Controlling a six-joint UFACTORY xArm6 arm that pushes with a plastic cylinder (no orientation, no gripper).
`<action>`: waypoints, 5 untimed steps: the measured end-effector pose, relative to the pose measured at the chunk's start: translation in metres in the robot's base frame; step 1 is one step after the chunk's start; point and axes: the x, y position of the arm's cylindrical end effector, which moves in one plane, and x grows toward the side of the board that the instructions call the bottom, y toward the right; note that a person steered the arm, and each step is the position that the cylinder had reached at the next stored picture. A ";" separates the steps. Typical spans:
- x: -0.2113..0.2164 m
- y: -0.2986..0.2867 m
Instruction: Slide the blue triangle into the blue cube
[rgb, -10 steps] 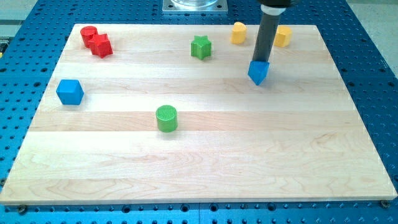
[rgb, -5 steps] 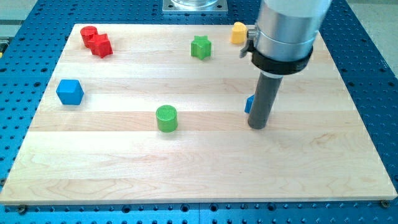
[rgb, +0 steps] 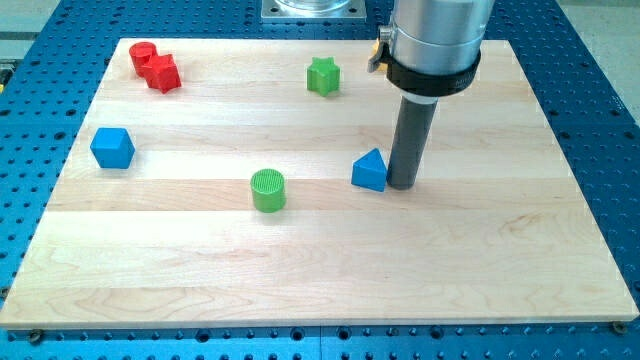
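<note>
The blue triangle (rgb: 369, 171) lies right of the board's middle. My tip (rgb: 402, 185) rests on the board touching the triangle's right side. The blue cube (rgb: 112, 148) sits far off at the view's left edge of the board. A green cylinder (rgb: 268, 190) stands between them, slightly below the line from triangle to cube.
A green star (rgb: 323, 76) lies at the top centre. A red cylinder (rgb: 143, 56) and a red block (rgb: 163, 74) sit together at the top left. A yellow block (rgb: 381, 45) peeks out beside the arm body at the top. The wooden board (rgb: 320, 270) lies on a blue perforated table.
The blue triangle has slid down and to the view's left. My tip came down past it, then moved left, and now sits on its right side.
</note>
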 end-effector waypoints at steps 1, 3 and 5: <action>0.017 -0.018; -0.005 -0.059; -0.032 -0.040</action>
